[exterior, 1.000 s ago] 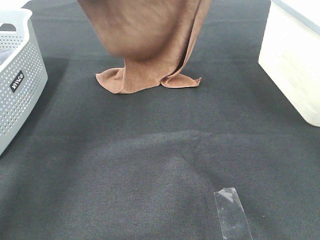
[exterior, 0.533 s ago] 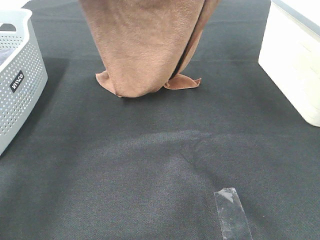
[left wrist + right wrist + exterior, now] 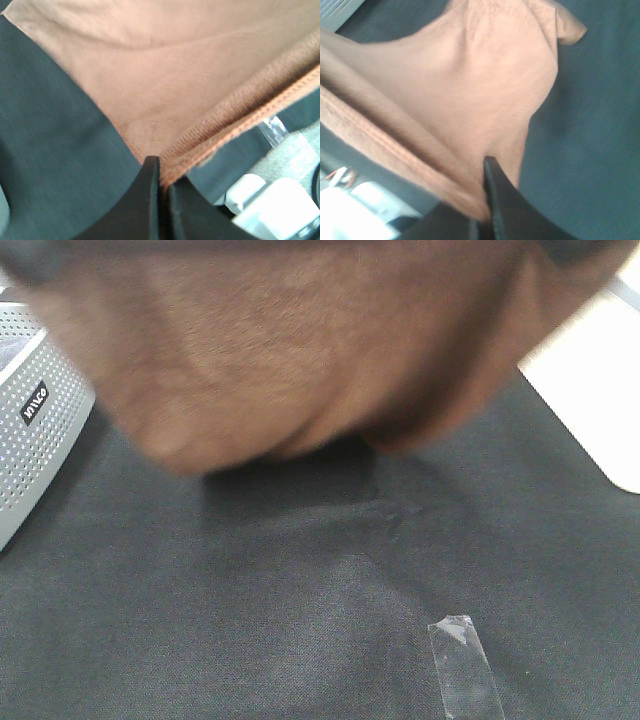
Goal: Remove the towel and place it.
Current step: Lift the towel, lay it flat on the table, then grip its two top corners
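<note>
Left gripper (image 3: 162,172) and right gripper (image 3: 485,200) are clamping the brown towel (image 3: 300,350) by its stitched edge, spreading it above the black table cloth (image 3: 300,620), likely for laying flat.

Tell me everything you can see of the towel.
The towel is brown terry-looking cloth with a stitched hem. It hangs spread and sagging over the black cloth, blurred in the high view. The left gripper and right gripper each pinch its hem, shut. No tag shows.

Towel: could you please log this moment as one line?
towel: aloft | left hand: shut on towel | right hand: shut on towel
</note>
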You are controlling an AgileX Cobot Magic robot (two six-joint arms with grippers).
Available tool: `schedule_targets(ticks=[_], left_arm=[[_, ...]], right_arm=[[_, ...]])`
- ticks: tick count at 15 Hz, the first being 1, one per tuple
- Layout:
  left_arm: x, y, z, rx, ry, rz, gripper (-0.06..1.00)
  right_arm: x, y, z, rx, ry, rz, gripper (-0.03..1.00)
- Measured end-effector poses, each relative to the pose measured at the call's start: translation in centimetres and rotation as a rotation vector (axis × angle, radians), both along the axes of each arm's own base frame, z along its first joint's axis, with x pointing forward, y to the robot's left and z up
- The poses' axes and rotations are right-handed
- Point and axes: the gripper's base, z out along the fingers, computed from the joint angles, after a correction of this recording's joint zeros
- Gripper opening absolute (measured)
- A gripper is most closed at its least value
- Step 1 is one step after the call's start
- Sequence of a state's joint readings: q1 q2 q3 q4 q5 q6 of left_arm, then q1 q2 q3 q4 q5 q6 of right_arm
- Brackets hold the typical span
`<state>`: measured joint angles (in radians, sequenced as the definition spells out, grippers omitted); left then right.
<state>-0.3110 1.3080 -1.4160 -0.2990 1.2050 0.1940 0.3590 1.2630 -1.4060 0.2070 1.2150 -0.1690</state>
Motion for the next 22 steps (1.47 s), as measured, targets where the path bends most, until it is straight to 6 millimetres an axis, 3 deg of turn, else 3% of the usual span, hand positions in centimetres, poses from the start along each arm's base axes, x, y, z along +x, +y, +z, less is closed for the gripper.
schedule_targets(ticks=[3,5,7,9,13,17,22], left_arm=[[-5.6,1.5,-0.6,-0.032,-0.016,-0.009,0.00],[-8.1,2.3,-2.0,-0.031,-0.008,-0.008,0.00],[-9.5,2.7,-3.2,-0.034,0.016,0.000,0.00],[-10.0,2.7,-4.8,-0.040,0.067,0.002,0.00],[-9.7,2.3,-9.1,-0.010,0.225,-0.009,0.00],[-7.4,1.6,-13.6,0.070,0.417,-0.048,0.00],[-5.6,1.1,-16.7,0.128,0.557,-0.071,0.00]], right_arm=[[-4.9,-1.4,-1.5,0.042,0.012,0.008,0.00],[-7.7,-2.0,-2.8,0.096,0.039,0.003,0.00],[-10.0,-2.4,-4.2,0.136,0.064,0.003,0.00],[-11.0,-2.7,-6.0,0.137,0.111,-0.015,0.00],[-10.0,-2.5,-8.6,0.079,0.203,-0.026,0.00],[-6.2,-1.3,-12.2,-0.035,0.402,-0.039,0.00],[-4.2,-0.6,-14.8,-0.088,0.532,-0.048,0.00]])
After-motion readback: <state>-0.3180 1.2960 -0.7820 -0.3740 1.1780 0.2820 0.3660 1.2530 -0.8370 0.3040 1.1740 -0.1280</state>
